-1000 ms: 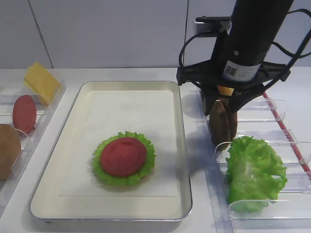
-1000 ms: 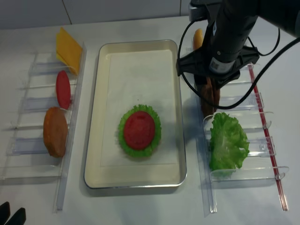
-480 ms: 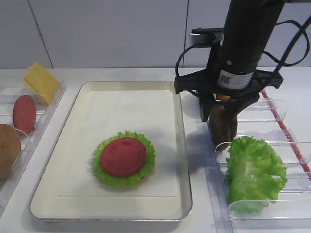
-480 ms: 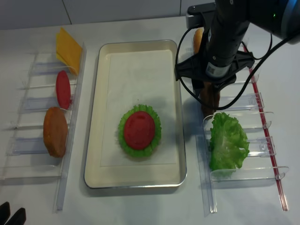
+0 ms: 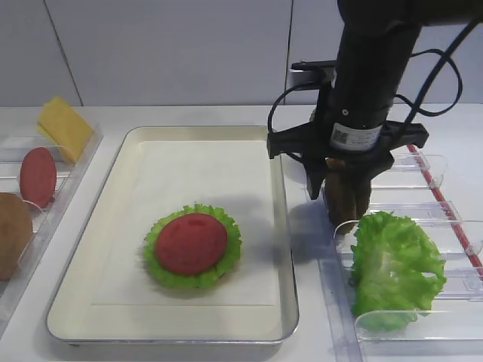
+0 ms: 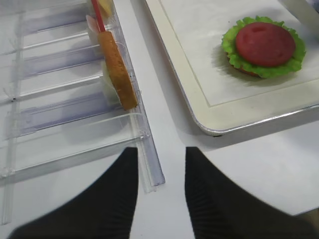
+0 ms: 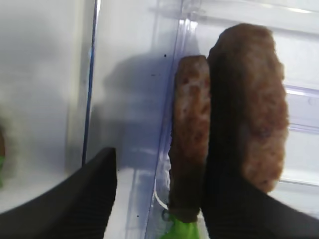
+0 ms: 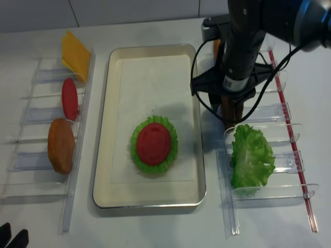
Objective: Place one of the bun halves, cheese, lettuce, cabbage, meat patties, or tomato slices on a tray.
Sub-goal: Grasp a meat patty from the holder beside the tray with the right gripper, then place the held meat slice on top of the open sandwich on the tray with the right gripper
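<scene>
Two dark-brown meat patties stand on edge side by side in the right clear rack. My right gripper is down over them and open. One finger is left of the nearer patty, and the other sits between the two patties. In the high view the gripper hides only their upper part. The cream tray holds a lettuce leaf with a tomato slice on top. My left gripper is open above the table by the left rack's corner.
The left rack holds cheese, a tomato slice and a bun half. More lettuce fills the right rack just in front of the patties. The tray's rim runs close beside the right rack.
The right arm has come down and slightly left, so its open fingers now reach around the nearer patty. The food and the left gripper have not moved.
</scene>
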You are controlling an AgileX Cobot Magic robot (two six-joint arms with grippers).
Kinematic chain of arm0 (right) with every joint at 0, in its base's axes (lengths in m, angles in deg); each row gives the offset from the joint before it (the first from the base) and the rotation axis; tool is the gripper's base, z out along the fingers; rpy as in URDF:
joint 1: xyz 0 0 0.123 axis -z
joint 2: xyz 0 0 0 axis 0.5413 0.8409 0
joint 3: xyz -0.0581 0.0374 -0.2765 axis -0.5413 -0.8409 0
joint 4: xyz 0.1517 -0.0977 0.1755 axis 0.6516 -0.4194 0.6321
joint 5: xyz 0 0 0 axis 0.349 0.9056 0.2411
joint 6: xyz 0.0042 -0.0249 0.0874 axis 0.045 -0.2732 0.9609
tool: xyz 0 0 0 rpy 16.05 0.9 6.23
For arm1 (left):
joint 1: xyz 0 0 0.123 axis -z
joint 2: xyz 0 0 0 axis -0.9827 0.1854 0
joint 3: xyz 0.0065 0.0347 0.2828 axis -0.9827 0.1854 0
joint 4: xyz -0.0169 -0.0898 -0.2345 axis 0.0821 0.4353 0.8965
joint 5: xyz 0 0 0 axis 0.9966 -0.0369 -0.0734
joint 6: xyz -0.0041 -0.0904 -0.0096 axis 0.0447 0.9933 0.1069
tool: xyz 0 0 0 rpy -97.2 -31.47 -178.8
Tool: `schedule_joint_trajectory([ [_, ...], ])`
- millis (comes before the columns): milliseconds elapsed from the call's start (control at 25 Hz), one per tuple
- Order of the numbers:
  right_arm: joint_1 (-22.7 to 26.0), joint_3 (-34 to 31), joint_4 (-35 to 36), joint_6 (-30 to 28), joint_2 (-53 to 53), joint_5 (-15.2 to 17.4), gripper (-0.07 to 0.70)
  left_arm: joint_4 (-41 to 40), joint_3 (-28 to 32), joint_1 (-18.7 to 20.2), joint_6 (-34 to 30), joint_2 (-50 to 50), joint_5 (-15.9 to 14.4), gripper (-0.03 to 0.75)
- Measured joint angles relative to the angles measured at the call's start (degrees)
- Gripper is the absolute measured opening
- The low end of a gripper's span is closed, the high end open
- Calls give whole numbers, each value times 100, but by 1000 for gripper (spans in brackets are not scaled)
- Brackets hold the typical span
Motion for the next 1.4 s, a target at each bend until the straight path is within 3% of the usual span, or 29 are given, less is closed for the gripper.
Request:
schedule_joint_trajectory([
  [160,0,0,-195,72,25,-153,357,0,0,0,9,0,0,224],
  [480,0,0,-519,161,25,-179,134,0,0,0,9,0,0,224],
  [1200,0,425,-181,-37,-671,471,131,0,0,0,9,0,0,224],
  [1400,0,437,553,-392,-997,440,131,0,0,0,9,0,0,224],
])
